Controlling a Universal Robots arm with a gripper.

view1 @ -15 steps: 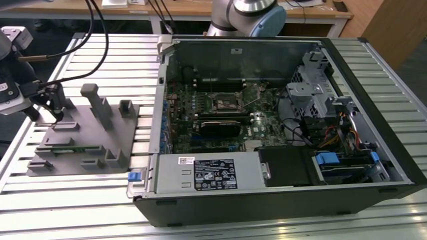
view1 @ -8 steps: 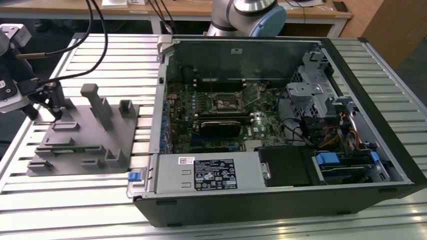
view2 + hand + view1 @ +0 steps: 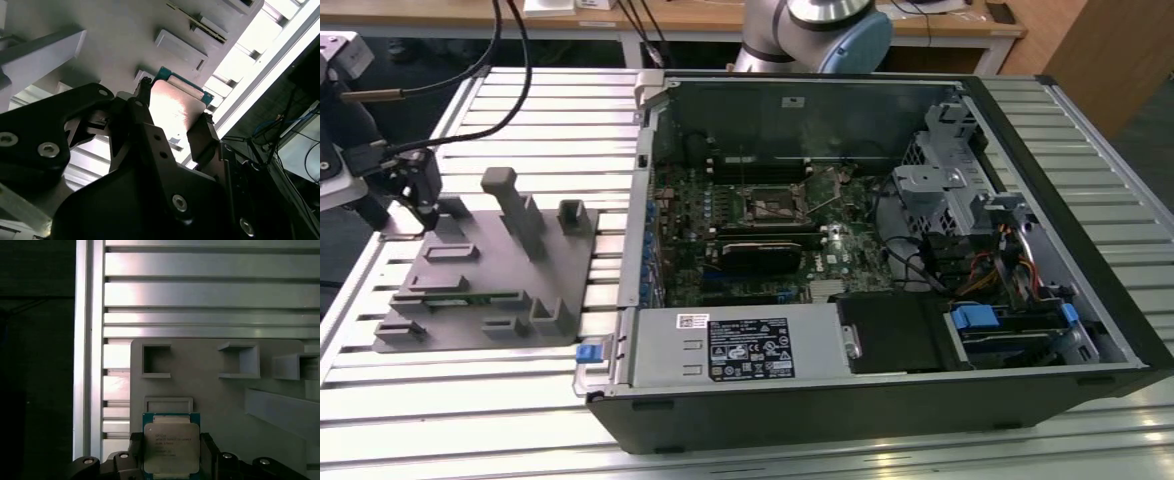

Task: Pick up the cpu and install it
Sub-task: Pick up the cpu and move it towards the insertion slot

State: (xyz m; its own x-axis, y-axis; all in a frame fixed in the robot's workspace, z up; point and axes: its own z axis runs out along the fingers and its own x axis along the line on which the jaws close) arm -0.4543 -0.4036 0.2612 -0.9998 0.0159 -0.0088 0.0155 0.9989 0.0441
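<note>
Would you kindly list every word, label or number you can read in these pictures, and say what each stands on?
No text here can be read.
cpu, held in the gripper: several lines of print on its metal top, too small to read.
label on the power supply: print too small to read.
sticker on the computer case wall: too small to read.

First wrist view: cpu (image 3: 171,447) bottom cut off, sides behind jaws.
</note>
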